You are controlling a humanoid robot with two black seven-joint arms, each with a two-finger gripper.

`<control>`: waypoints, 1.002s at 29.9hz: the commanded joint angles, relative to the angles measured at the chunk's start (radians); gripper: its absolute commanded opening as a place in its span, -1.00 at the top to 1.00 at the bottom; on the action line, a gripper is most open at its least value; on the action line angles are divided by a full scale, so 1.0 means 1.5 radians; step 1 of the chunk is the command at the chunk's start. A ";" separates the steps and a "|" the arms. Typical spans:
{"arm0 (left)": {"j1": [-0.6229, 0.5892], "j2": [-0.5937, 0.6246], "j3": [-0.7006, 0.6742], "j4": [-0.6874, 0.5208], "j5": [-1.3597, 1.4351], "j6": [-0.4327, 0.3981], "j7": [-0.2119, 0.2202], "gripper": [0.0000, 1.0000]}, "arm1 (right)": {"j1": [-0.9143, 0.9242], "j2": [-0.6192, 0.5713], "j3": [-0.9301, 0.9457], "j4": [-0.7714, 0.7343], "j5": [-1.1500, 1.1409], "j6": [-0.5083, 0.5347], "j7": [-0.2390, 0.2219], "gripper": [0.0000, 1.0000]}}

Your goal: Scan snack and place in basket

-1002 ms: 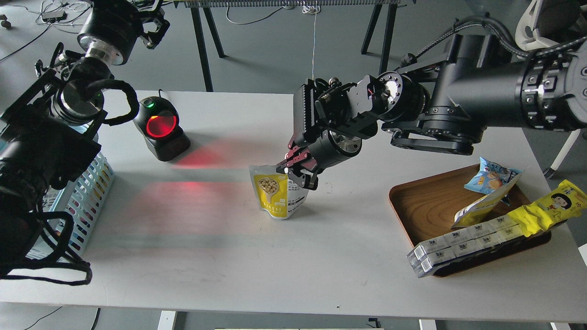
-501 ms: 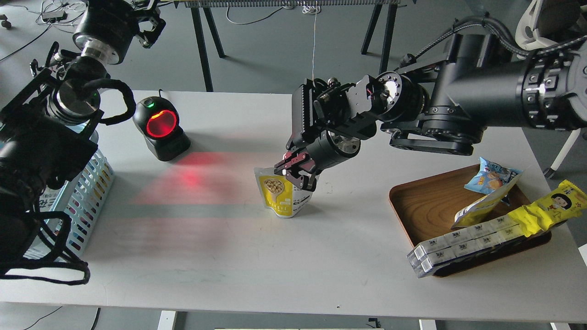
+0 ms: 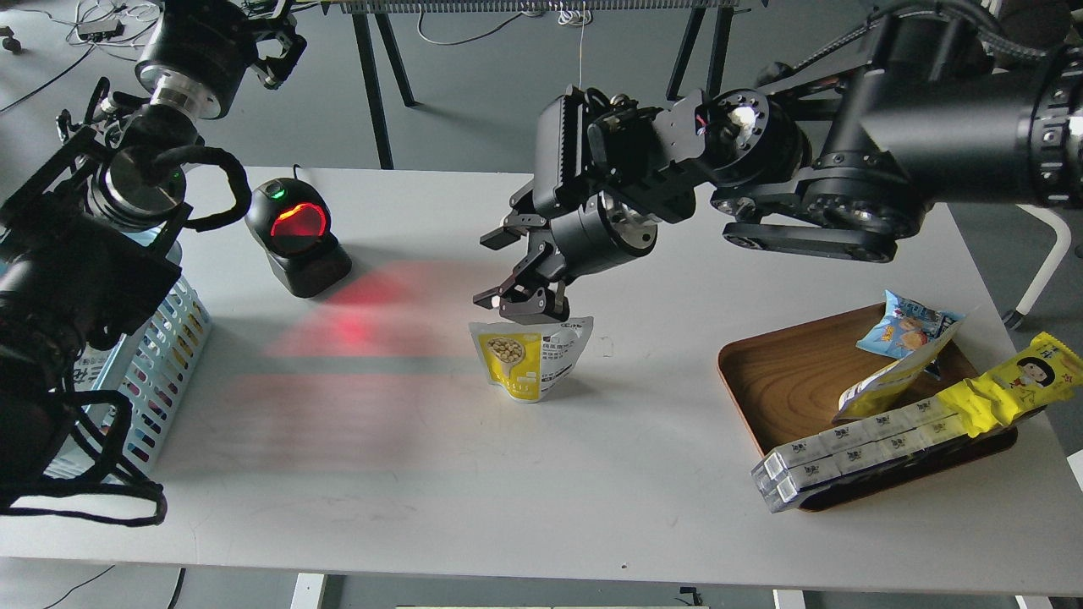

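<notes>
Since the earlier frames the right tool (image 3: 501, 272) has let go of the snack (image 3: 530, 357) and risen; its jaws now stand spread, holding nothing, just above the pouch top. The snack stands alone at frame centre on the worktop (image 3: 423, 474), apparently set down for a handover. At mid left, the basket (image 3: 161, 364) is half hidden by the left arm, whose tool at upper left (image 3: 279, 42) is too dark to read

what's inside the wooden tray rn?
The tray holds a blue biscuit bag, a yellow-and-white pouch, a row of white packs and a yellow wrapper. Anything beneath them is hidden.
</notes>
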 commanded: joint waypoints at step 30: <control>-0.040 -0.023 0.006 -0.004 0.003 0.023 0.010 -1.00 | -0.158 -0.249 0.285 -0.447 0.476 0.189 0.000 -0.99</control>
